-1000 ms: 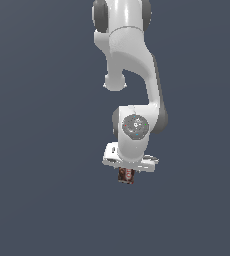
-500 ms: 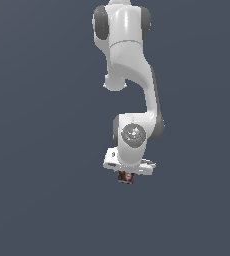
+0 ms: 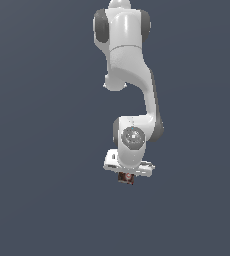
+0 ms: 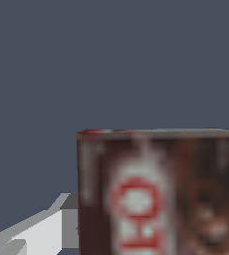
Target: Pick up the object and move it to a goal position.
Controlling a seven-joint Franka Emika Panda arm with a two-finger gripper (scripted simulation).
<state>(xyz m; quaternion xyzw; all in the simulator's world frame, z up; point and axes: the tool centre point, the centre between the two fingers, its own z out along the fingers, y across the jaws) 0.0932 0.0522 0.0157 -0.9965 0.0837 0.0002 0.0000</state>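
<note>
Exterior view: white gripper is pointing downward, its fingers pinching a tiny dark brown box directly beneath the wrist. Wrist view: box is showing its red and white label, one grey finger touching its side.

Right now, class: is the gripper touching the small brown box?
Touching. The exterior view shows the box tucked directly under the gripper, with no gap.

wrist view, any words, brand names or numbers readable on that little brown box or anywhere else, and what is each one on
No text can be read.
Box: the red and white label shows ring-like red shapes, too blurred to read as letters or numbers.
Box in the exterior view: far too small to read anything.
Gripper and arm: plain white, no lettering visible; the round emblem on the wrist joint is too small to read.
</note>
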